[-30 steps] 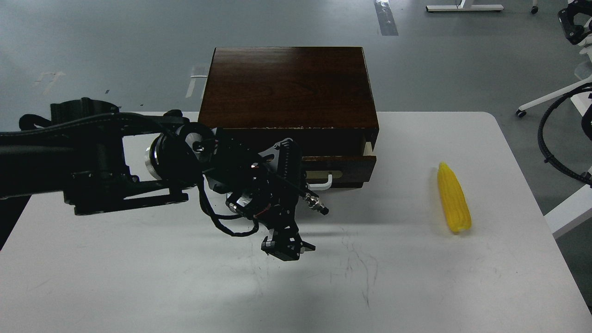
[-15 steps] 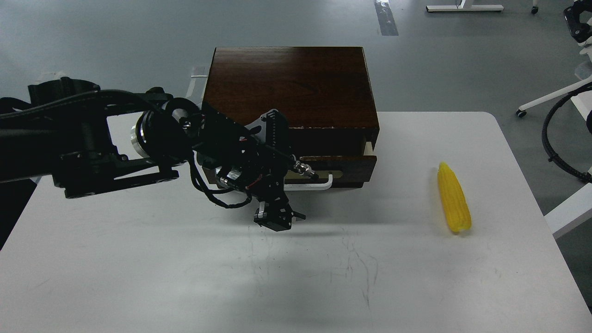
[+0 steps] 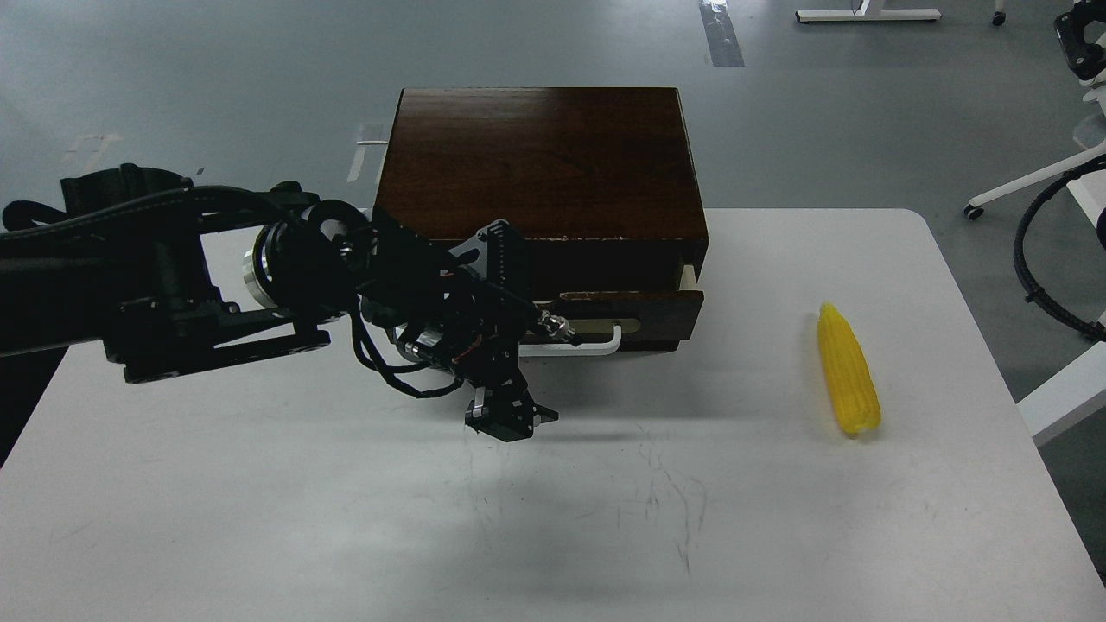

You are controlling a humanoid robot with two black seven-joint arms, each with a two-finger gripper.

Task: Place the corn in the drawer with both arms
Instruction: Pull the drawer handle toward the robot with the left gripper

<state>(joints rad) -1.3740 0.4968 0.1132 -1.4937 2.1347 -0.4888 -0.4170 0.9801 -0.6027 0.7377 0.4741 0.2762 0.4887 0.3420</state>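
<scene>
Black and cable-wrapped, the left arm is stretched in from the worktop's left edge, its gripper angled down in front of the drawer; whether the jaws are apart cannot be told. Bright yellow corn is laid near the right edge. The drawer is pulled slightly out.

The left arm is black with a silver wrist ring, looped black cables and perhaps red wiring.
</scene>
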